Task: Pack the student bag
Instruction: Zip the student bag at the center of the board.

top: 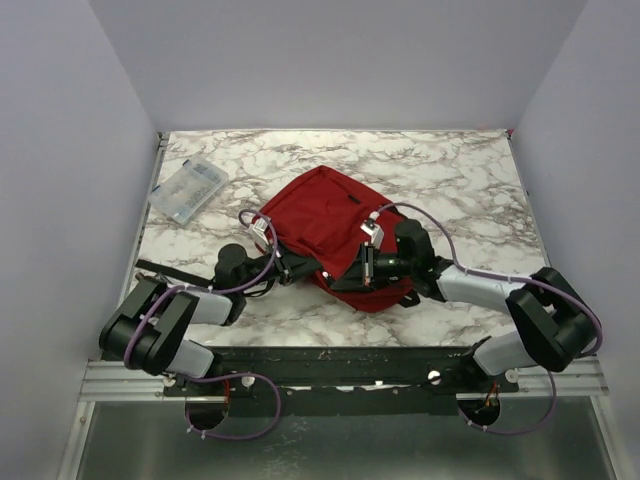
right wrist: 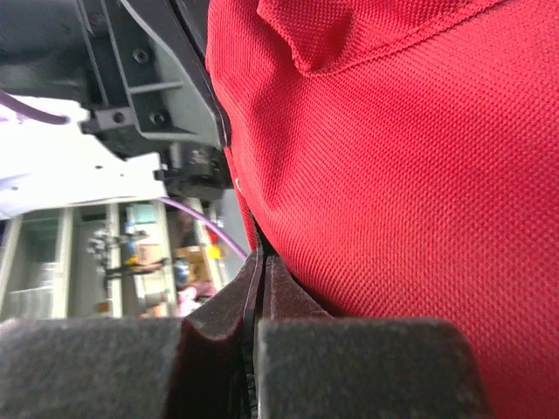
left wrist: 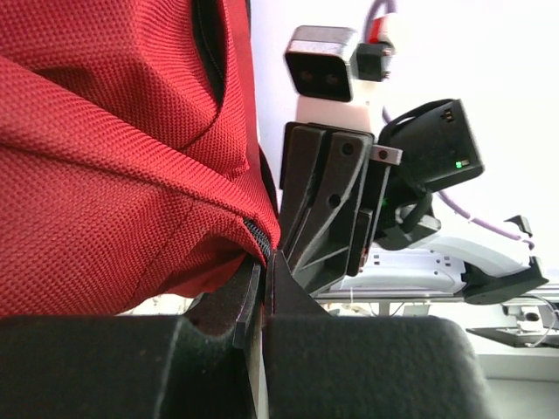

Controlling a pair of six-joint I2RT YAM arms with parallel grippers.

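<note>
The student bag (top: 330, 222), dark red fabric, lies in the middle of the marble table. Both grippers meet at its near edge. My left gripper (top: 298, 268) is shut on the bag's edge where the zipper (left wrist: 255, 237) runs down between its fingertips (left wrist: 262, 266); red fabric (left wrist: 105, 157) fills that view's left side. From the right, my right gripper (top: 364, 266) is shut on a thin fold of the bag's seam (right wrist: 260, 260), with the bag (right wrist: 402, 166) bulging above it. Each wrist view shows the other gripper close by: the right one (left wrist: 332, 196) and the left one (right wrist: 148, 78).
A clear plastic case (top: 188, 190) lies at the table's far left. A black strap (top: 170, 270) trails from the bag toward the left edge. Purple cables (top: 450, 245) loop over both arms.
</note>
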